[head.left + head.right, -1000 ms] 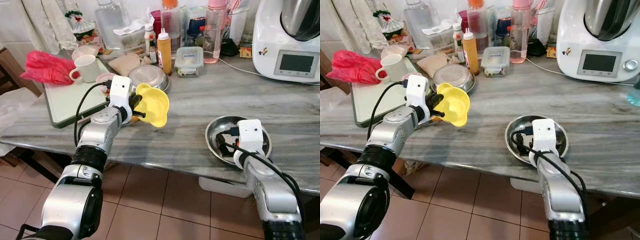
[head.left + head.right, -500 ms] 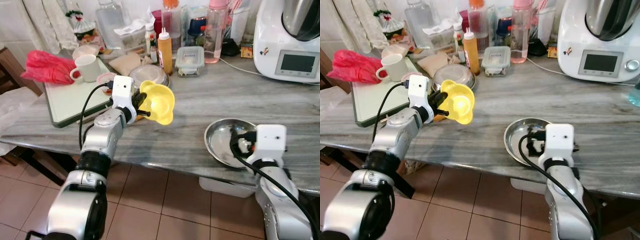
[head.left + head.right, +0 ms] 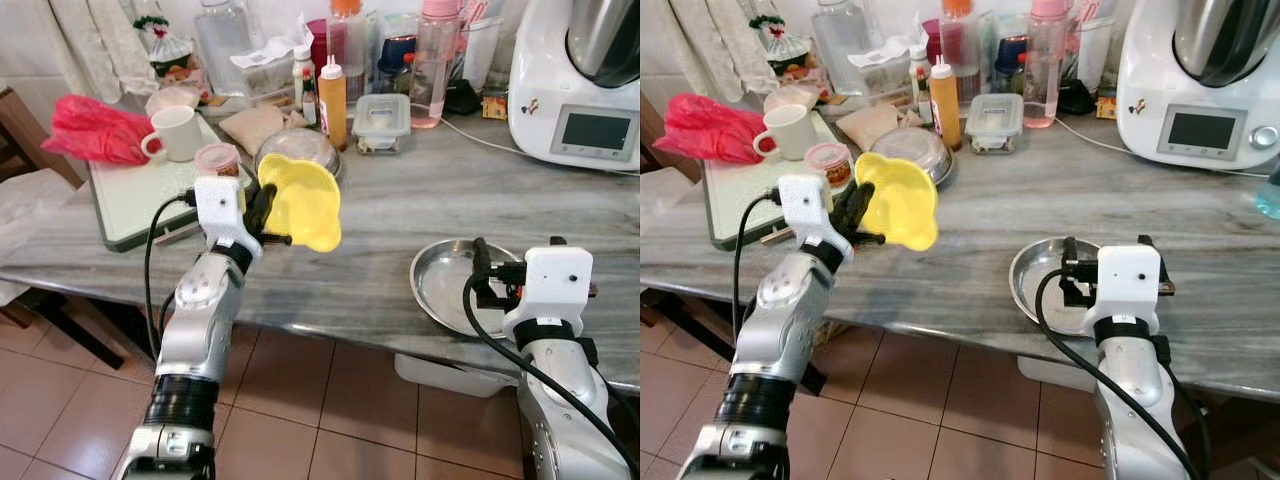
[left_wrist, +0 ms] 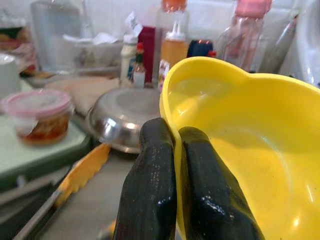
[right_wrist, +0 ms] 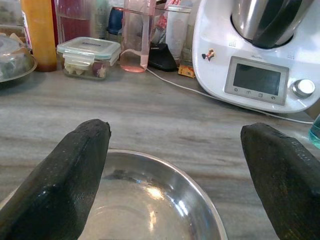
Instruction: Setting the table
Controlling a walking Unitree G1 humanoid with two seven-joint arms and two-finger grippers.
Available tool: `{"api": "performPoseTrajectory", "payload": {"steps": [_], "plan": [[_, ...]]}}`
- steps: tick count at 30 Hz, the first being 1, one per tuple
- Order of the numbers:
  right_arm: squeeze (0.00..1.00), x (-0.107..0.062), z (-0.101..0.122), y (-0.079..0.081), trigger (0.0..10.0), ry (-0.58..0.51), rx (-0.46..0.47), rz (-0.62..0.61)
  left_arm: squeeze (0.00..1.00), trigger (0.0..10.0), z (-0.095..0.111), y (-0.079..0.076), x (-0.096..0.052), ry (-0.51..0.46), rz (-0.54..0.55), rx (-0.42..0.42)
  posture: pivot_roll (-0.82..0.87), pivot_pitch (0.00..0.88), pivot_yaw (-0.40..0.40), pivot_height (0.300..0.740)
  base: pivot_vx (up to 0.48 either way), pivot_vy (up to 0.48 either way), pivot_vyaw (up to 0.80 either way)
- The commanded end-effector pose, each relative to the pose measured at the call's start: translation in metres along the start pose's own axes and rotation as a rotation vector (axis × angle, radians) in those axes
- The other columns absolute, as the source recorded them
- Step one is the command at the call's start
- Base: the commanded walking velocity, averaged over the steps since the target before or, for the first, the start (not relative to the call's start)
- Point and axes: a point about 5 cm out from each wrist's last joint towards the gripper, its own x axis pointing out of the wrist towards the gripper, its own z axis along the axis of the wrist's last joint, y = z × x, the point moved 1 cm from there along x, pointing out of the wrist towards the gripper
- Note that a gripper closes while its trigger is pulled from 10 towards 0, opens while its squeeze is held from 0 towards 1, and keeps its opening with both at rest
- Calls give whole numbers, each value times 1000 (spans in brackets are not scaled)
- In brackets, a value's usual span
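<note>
Fingers of the right claw (image 5: 175,190) stand wide apart in the right wrist view, nothing between them, with the steel bowl (image 5: 145,200) low in the frame just beyond the tips; the head views place that bowl (image 3: 455,285) at lower right, near the front edge of the marble surface (image 3: 400,215). At centre left the left claw (image 3: 262,210) is clamped on the rim of a yellow bowl (image 3: 300,200), held tilted above the surface. Its wrist view shows one finger (image 4: 150,190) outside the rim and the other inside, and behind them a steel lid (image 4: 120,117). Bottles and a white appliance (image 3: 580,80) line the top.
</note>
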Motion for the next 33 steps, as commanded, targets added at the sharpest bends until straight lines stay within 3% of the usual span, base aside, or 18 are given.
{"api": "performPoseTrajectory", "payload": {"steps": [1, 14, 23, 33], "plan": [[0, -1, 0, 4, 10000, -7, 6, 3, 0, 10000, 3, -3, -2, -7, -5, 12, -119, 13, 80, 740, 0, 0, -694], [0, -2, 0, 2, 10000, -11, 8, -6, 0, 10000, -7, -7, -8, 31, -3, 2, -137, 9, 76, 740, 0, 0, -743], [0, 0, 3, 1, 10000, -22, -2, -2, 0, 10000, -10, -11, -6, 41, -4, -18, -147, 6, 70, 740, 0, 0, 0], [0, 1, 5, 0, 10000, -33, -11, -2, 0, 10000, -12, -13, -4, 47, -15, -30, -154, 0, 69, 740, 0, -344, 0]]}}
